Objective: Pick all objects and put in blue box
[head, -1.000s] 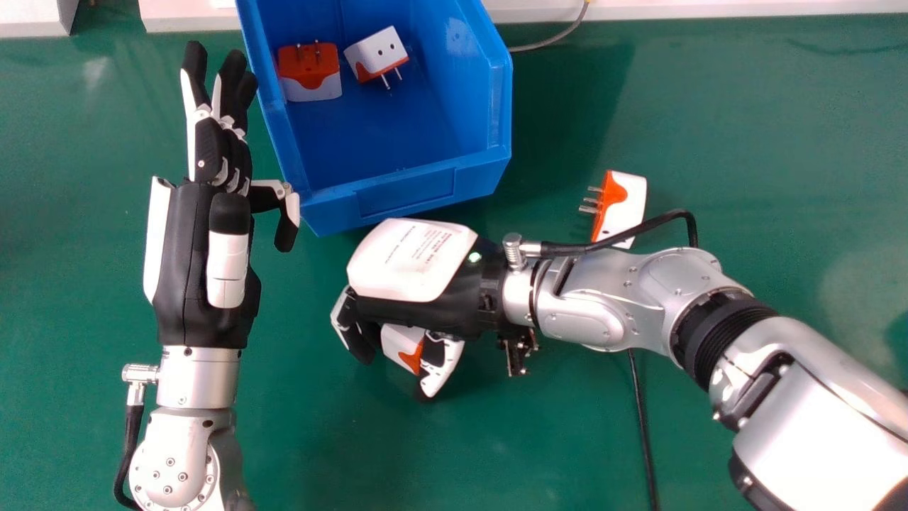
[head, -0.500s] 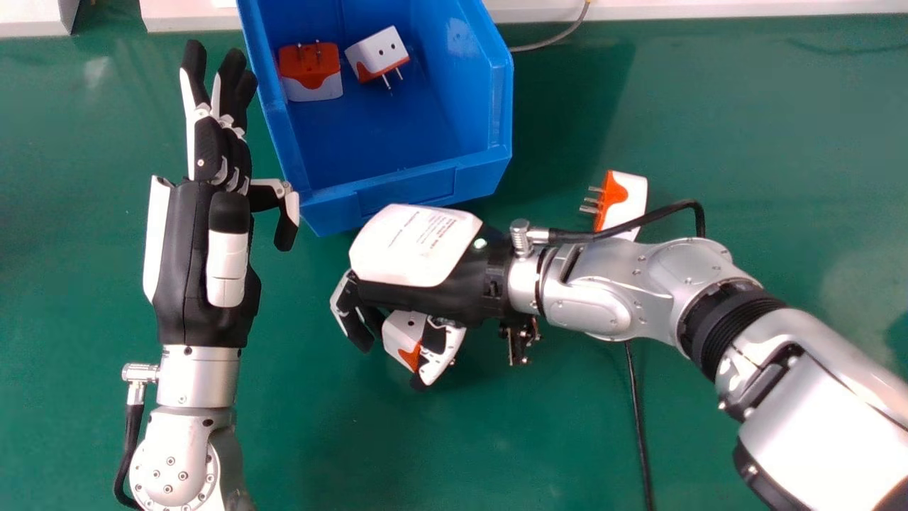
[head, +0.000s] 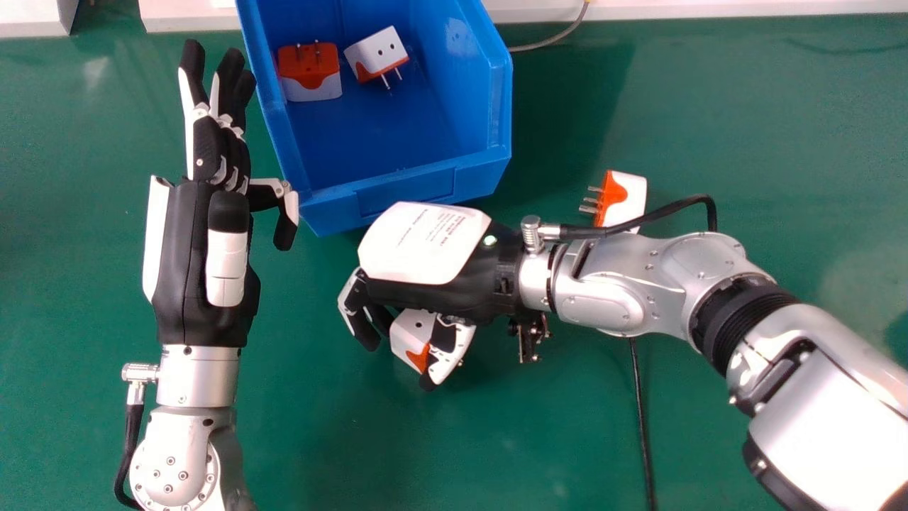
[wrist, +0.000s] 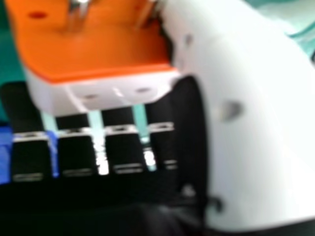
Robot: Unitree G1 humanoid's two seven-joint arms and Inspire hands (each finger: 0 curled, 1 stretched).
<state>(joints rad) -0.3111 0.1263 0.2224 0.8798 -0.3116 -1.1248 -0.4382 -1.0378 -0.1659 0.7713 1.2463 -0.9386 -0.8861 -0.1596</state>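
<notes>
Green bench [head: 553,440] space is taken up at the far side by an open blue plastic box [head: 404,193], its front wall turned toward the robot. Just before that wall the black-and-white right hand [head: 425,245] is placed, with a white-and-orange plastic plug adapter [head: 411,335] grasped between its curled fingers and thumb. The adapter is held on the side away from the box, so the hand is set between load and opening; a lift and a forward carry over the wall would probably be needed. At the box's left, the black-and-white left hand [head: 198,262] is held with fingers straight. Right of the box, another white-and-orange adapter [head: 630,199] is seen, uncollected.
</notes>
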